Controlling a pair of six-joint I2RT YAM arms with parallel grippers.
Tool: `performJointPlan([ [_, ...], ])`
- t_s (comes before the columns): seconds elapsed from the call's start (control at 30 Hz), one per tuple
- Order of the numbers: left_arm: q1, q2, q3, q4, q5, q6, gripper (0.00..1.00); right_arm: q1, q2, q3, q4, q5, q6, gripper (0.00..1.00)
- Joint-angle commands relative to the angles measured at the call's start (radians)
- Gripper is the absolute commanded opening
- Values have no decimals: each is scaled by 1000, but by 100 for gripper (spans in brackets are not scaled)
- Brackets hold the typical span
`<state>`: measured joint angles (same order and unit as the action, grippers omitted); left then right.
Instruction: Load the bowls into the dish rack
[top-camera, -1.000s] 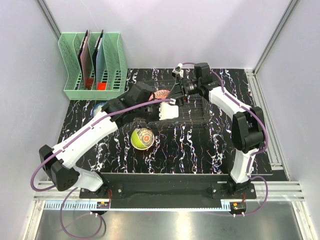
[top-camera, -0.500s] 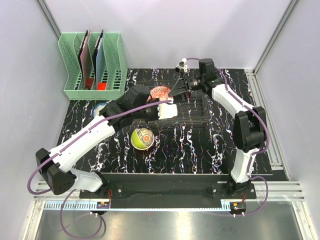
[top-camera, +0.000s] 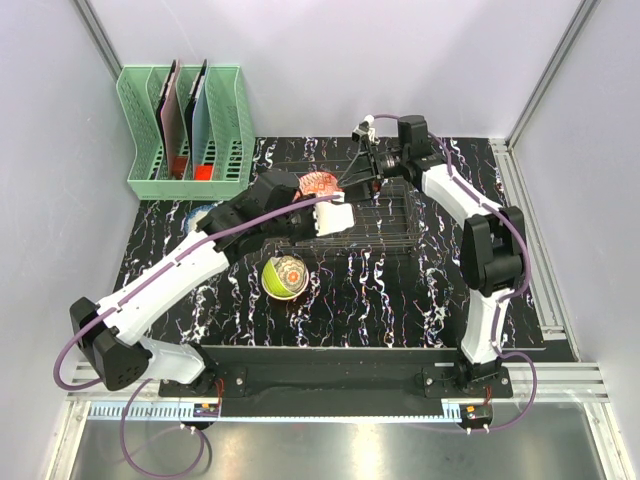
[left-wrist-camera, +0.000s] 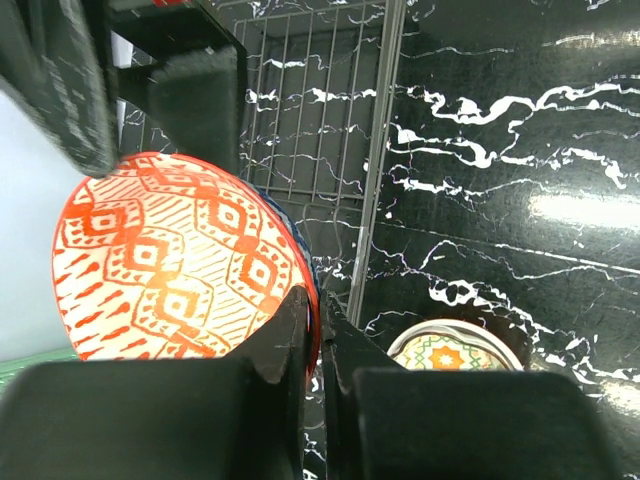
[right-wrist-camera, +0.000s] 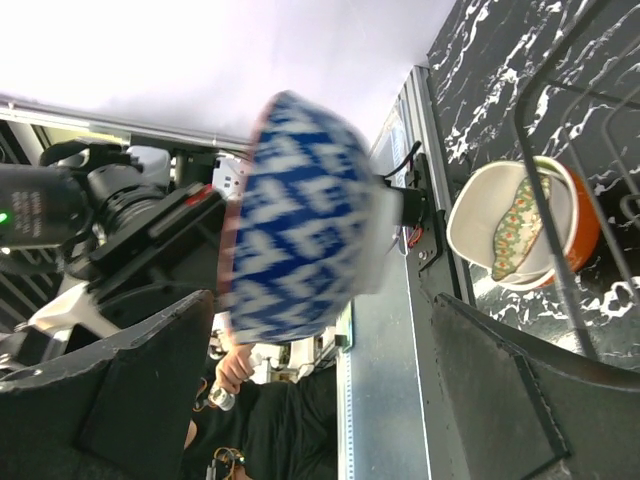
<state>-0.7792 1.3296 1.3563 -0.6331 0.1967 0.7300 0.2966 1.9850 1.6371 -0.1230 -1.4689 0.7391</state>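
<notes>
Red-patterned bowl (left-wrist-camera: 175, 260) sits on edge over the dish rack's (left-wrist-camera: 385, 100) left end w/ left end effector (left-wrist-camera: 318, 308) pinching just its rim, right end effector (top-camera: 352, 178) spread close by, so it could prob slip or get knocked.

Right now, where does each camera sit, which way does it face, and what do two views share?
Top external: above and behind the bases, looking down on the table and dish rack; left arm and right arm show.
Left wrist: on the left arm, looking along its fingers, clamped on the held bowl at its rim.
Right wrist: facing back toward the bases; its open fingers flank that bowl.
Shared: both wrist views show the held bowl.
</notes>
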Motion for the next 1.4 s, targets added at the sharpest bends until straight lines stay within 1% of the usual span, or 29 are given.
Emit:
performJointPlan([
  [0.0,0,-32,87,105,-17,-32,0,9,38,81,22,-174,26,98],
  [0.2,0,-15,101,116,-32,-44,0,39,44,115,20,-179,39,100],
  [0.4,0,-6,113,116,-42,-50,0,42,31,119,20,-173,52,100],
  [0.73,-2,-1,110,122,-45,-53,0,59,-35,136,20,-130,74,100],
  [1.03,-5,-4,93,125,-48,-53,0,62,-60,136,23,-111,78,98],
  [1.17,-5,-3,89,130,-48,-53,0,62,-69,139,28,-110,85,96],
  [1.37,-6,2,92,131,-49,-53,0,62,-75,148,34,-110,91,86],
])
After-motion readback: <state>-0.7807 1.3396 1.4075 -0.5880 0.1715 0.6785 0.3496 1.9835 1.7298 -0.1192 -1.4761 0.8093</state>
